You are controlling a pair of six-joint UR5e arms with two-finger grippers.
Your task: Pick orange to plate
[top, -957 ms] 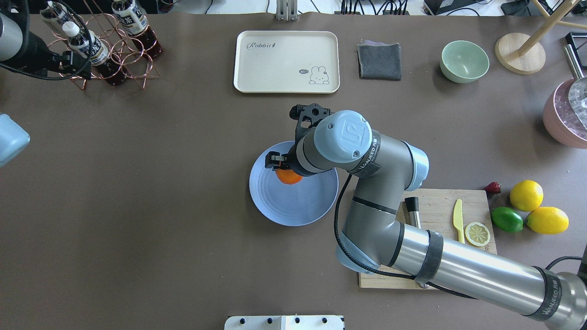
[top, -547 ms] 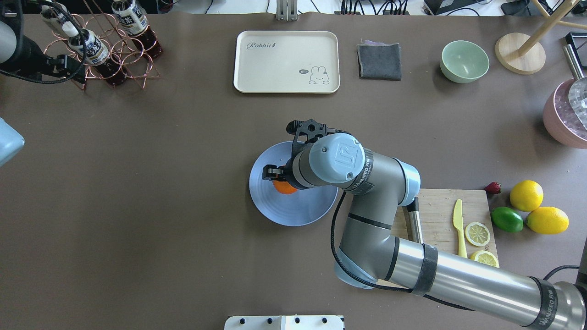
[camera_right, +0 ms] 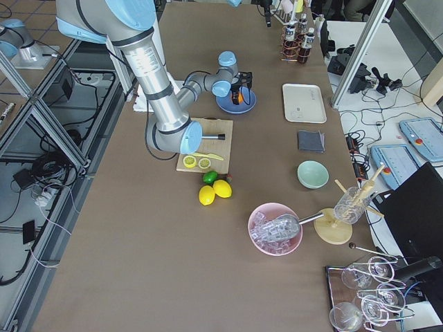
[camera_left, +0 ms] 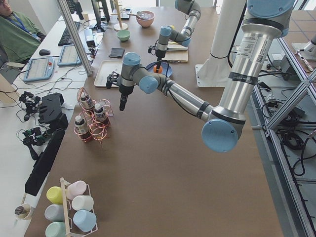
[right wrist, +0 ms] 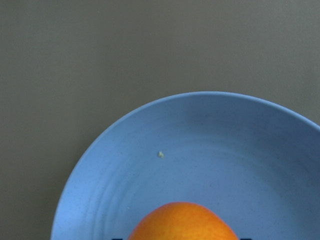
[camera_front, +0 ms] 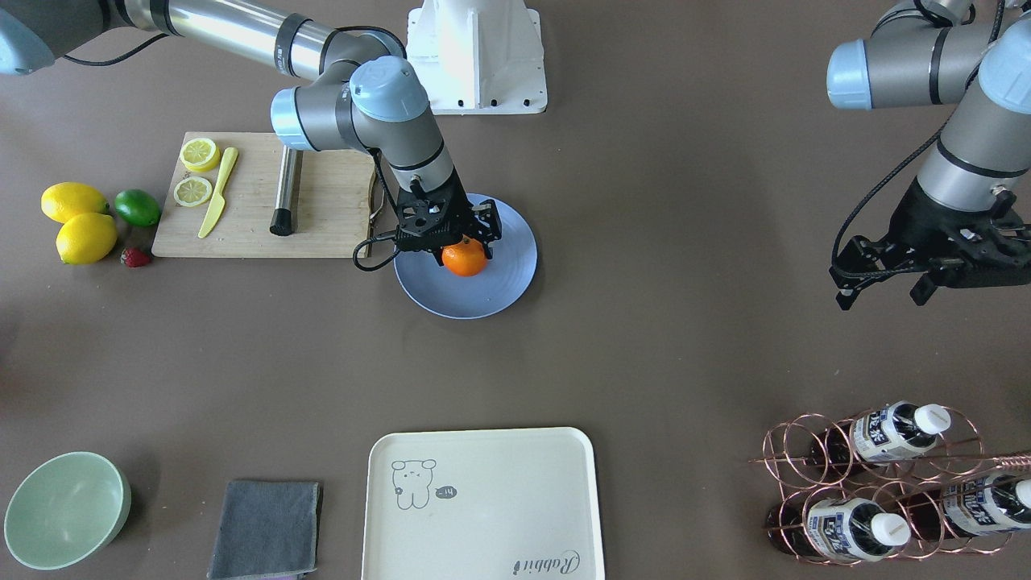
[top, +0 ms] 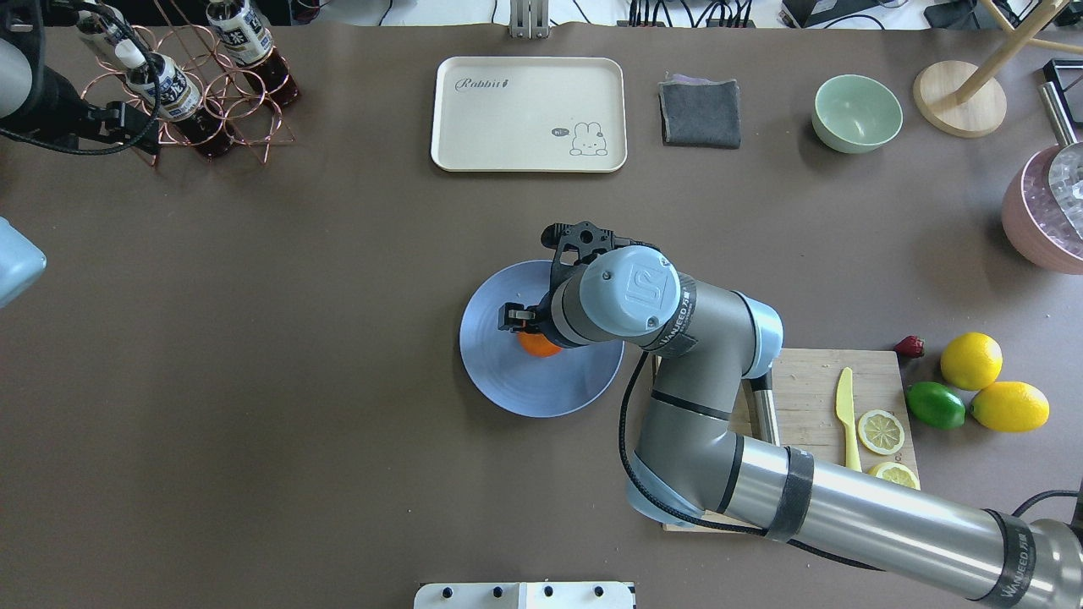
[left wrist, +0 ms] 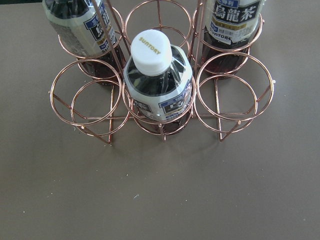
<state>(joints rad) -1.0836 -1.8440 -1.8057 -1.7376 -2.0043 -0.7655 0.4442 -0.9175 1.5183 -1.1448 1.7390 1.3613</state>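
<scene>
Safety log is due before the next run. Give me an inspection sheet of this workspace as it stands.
Surface: brown covered table.
Job's things: orange over the blue plate; whether it rests there is unclear.
Clutter: cutting board with lemon slices and knife; lemons, lime; tray; cloth; bowl; bottle rack.
Grippers: right tool shut on orange; left tool open, empty, beside bottle rack.
Cables: black cable loops off right wrist beside plate.
Surroundings: seated operator at side desk.

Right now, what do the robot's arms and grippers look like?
The right arm and left arm are silver-grey tubes with pale-blue joint caps. One cap bears a UR logo; black straps read WANEED. A black cable runs along each arm. The right gripper and left gripper are black, each with two jaws.
</scene>
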